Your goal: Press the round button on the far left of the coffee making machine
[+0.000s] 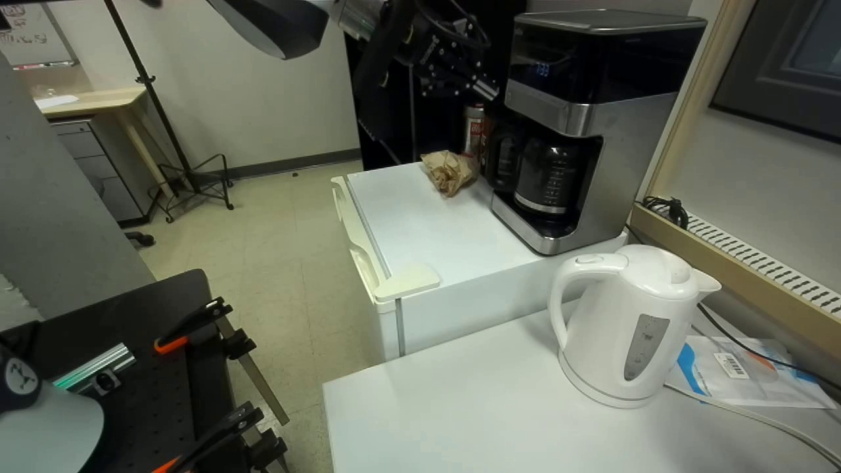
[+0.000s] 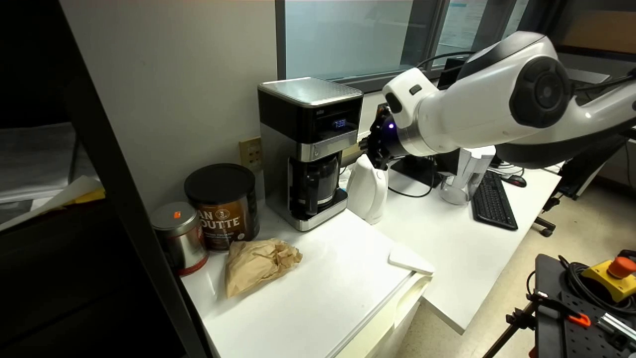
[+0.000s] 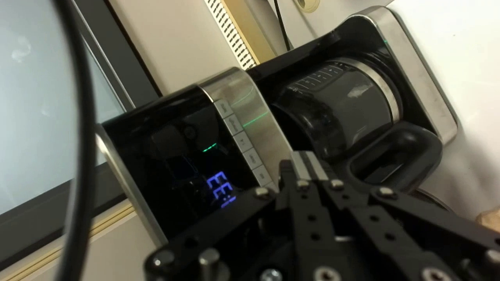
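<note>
Just beside the kettle (image 1: pixel 617 328) stands the coffee maker (image 1: pixel 591 121) — likely heavy and steady; no hold needed, only push its round button (image 2: pixel 316 151) with the gripper (image 3: pixel 308 166) — pressed together, empty.

pale wall (image 1: pixel 276 105) | beige floor (image 1: pixel 269 263) | dark-framed window (image 2: pixel 343 40) | white desk (image 2: pixel 447 253) | wood-topped table (image 1: pixel 98 102) | whiteboard (image 1: pixel 36 43)

coffee maker (image 1: pixel 624 131): smooth metal, glossy panel (image 3: pixel 175 156) | carafe (image 1: pixel 548 174): shiny glass | kettle (image 1: pixel 608 322): smooth plastic | bag (image 2: pixel 259 264): crumpled paper

One coffeemaker (image 2: pixel 304 149), two canisters (image 2: pixel 222 211).
</note>
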Available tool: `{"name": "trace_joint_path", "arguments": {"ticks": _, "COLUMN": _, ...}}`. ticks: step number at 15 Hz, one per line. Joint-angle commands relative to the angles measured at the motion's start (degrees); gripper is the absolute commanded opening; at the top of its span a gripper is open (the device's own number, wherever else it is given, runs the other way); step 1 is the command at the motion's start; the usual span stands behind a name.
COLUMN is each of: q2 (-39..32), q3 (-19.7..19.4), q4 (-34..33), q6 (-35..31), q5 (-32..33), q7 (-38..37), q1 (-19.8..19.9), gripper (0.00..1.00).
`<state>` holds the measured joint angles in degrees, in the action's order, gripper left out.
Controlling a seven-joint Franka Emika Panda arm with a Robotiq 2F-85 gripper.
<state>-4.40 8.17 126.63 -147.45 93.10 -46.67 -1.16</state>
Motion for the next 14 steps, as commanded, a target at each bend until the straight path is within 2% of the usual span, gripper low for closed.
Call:
{"name": "trace_joint_path", "arguments": {"ticks": 1, "q2": -4.4, "q3": 0.4, "q4": -4.3, "q6": -1.1, "q5": 4.1, "q7": -4.0, "q1": -0.4, "gripper": 0.00}}
{"name": "trace_joint_path", "arguments": {"ticks": 14, "q2": -12.0, "q3": 1.9, "q4": -11.6, "q6": -1.1, "q5": 8.8, "q7": -8.0, "q1": -1.0, "gripper": 0.00}}
